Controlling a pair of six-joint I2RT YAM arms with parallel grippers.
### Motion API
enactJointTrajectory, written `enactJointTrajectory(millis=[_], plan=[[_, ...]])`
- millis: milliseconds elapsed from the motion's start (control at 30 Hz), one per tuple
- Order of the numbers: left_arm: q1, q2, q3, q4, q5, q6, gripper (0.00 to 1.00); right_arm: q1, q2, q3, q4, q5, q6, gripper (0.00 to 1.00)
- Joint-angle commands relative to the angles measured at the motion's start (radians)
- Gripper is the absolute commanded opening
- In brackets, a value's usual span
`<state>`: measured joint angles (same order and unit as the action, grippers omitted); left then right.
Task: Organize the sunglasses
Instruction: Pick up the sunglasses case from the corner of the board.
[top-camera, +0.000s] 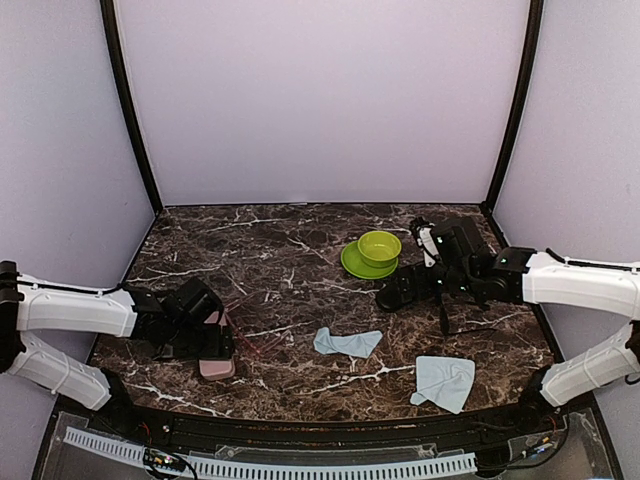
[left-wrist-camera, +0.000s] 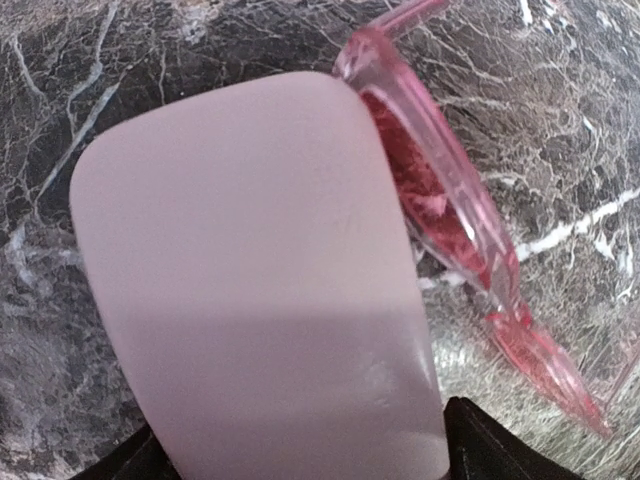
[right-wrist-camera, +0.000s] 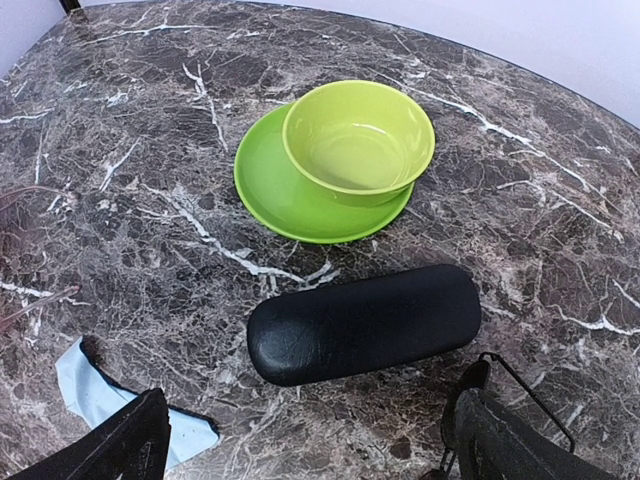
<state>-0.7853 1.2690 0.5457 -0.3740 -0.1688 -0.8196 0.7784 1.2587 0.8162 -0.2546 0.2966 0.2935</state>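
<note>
Progress: neither pair cased | red-pink sunglasses (left-wrist-camera: 440, 200) just beside closed pink case (left-wrist-camera: 250, 280) | left jaws straddle it, grip unclear | right jaws released near black case (right-wrist-camera: 365, 322), wire sunglasses (right-wrist-camera: 525, 395)

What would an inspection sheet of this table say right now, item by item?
Surface: dark marble table with white veins.
Job's things: red-pink sunglasses beside the pink case; black wire sunglasses by the right gripper's finger, near the black case.
Clutter: green bowl on a green plate; pale blue cloth mid-table, second cloth nearer the right arm.
Grippers: left gripper astride the pink case, grip unclear; right gripper open, holding nothing.
Cables: thin wires at the near edge.
Surroundings: pale lilac walls, black corner posts.
</note>
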Motion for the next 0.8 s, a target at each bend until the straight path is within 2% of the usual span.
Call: enactJointTrajectory(millis=[0,200,300,467,533,667,767], plan=[[-0.013,-0.038,-0.004,-0.116,0.009,-0.027,0.76,0.011,-0.010,-0.017,0.034,0.022,0.015,1.00],[-0.014,-0.126,0.024,-0.259,-0.043,-0.027,0.52,0.013,0.005,-0.013,0.046,0.007,0.013,1.00],[-0.014,-0.175,0.060,-0.297,-0.057,-0.019,0.35,0.015,0.023,0.004,0.051,-0.014,0.010,1.00],[-0.017,-0.235,0.167,-0.323,-0.039,0.028,0.19,0.037,0.074,0.047,0.071,-0.072,0.007,1.00],[-0.026,-0.263,0.205,-0.276,-0.011,0.073,0.14,0.048,0.092,0.062,0.109,-0.143,0.004,1.00],[-0.030,-0.279,0.211,-0.025,0.162,0.197,0.00,0.067,0.131,0.096,0.259,-0.351,0.012,1.00],[-0.031,-0.220,0.205,0.141,0.297,0.266,0.00,0.071,0.166,0.109,0.390,-0.491,0.041,1.00]])
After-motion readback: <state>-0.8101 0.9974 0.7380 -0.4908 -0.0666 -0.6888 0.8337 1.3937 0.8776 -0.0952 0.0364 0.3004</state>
